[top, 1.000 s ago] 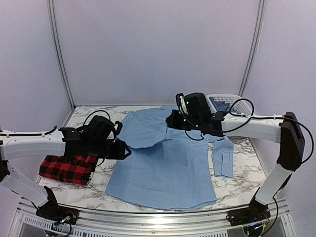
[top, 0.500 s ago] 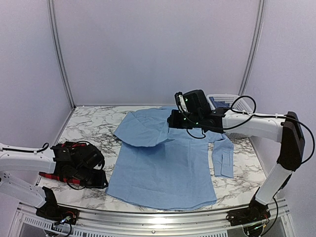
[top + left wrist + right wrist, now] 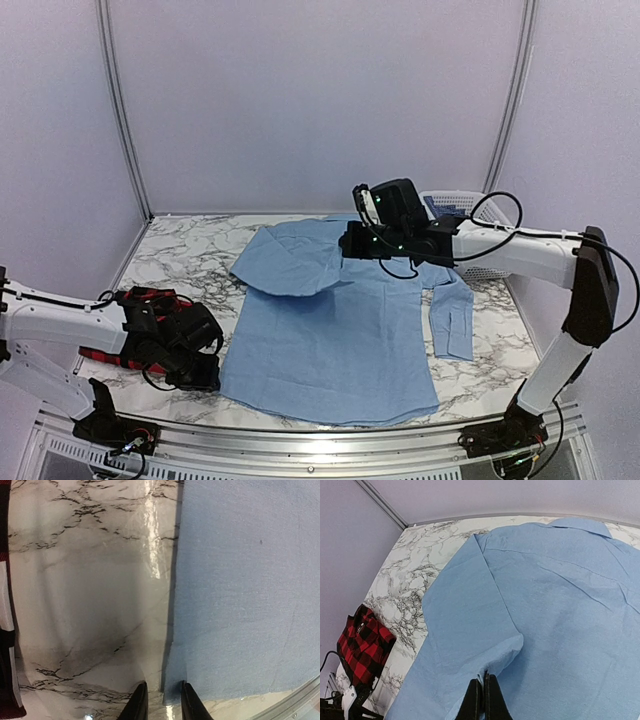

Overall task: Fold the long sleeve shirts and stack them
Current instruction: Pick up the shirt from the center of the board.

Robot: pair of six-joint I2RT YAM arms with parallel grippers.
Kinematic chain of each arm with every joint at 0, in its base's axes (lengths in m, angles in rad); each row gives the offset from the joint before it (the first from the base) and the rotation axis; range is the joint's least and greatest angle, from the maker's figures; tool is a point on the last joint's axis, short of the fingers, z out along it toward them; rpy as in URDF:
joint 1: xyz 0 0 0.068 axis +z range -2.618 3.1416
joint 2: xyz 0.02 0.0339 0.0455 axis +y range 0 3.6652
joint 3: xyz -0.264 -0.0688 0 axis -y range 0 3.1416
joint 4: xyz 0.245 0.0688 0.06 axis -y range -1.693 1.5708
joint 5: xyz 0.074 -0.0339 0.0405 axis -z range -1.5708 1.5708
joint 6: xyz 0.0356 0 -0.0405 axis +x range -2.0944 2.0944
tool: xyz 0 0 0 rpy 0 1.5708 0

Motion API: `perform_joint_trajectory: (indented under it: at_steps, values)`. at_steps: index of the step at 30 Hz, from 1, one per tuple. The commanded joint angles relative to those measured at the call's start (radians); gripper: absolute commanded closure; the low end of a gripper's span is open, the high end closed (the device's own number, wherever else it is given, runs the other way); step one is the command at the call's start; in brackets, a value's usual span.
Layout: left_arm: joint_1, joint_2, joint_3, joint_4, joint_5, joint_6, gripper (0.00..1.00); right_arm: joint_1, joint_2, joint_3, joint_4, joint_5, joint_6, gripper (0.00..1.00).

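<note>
Lower left of the top view: red-and-black plaid shirt (image 3: 100, 354), bunched on the bench (image 3: 190, 250) and partly hidden under the left arm.

Just right of it: left hand (image 3: 162, 686), low at the near-left hem corner of the light blue shirt (image 3: 340, 330). Fingers a narrow gap apart, straddling that corner in the wrist view, not visibly pinching it.

Centre: blue shirt spread over the bench, collar toward the top of the frame, one sleeve folded in over the body.

Upper centre-right: right hand (image 3: 483, 679), pressed together, apparently clamped on the edge of that folded sleeve, with cloth peaking up to it.

Far right: other sleeve (image 3: 455, 320) lying beside the shirt's side, white basket (image 3: 470, 205) behind.

Looks light, thin and limp. Probably sags from any single pinch and slides readily on the glossy marble. Best taken at hem corners, seams or cuffs, two points at once, low and taut. No breakage risk, only dragging and creasing.
</note>
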Motion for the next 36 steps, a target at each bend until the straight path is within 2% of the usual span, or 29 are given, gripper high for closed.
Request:
perform_joint_trajectory:
  at_steps: [1, 4, 8, 13, 23, 30, 36]
  values:
    - [-0.016, 0.036, 0.012, -0.012, 0.026, -0.017, 0.79, 0.010, -0.023, 0.077, -0.018, 0.007, -0.031, 1.00]
    - [-0.017, 0.040, 0.010, 0.003, 0.057, -0.037, 0.86, 0.009, -0.017, 0.104, -0.033, 0.008, -0.042, 1.00]
    - [-0.017, 0.034, 0.008, 0.005, 0.067, -0.051, 1.00, 0.008, -0.011, 0.143, -0.056, 0.023, -0.061, 1.00]
    - [-0.019, 0.009, 0.040, -0.001, 0.066, -0.032, 1.00, -0.008, 0.000, 0.227, -0.107, 0.056, -0.114, 1.00]
    - [-0.044, 0.059, 0.258, -0.063, 0.089, 0.131, 1.00, -0.125, -0.020, 0.371, -0.170, 0.117, -0.267, 1.00]
    - [-0.091, 0.158, 0.423, -0.093, 0.144, 0.234, 1.00, -0.237, -0.087, 0.367, -0.187, 0.160, -0.321, 1.00]
    - [-0.124, 0.223, 0.506, -0.098, 0.184, 0.277, 1.00, -0.312, -0.159, 0.334, -0.214, 0.219, -0.354, 1.00]
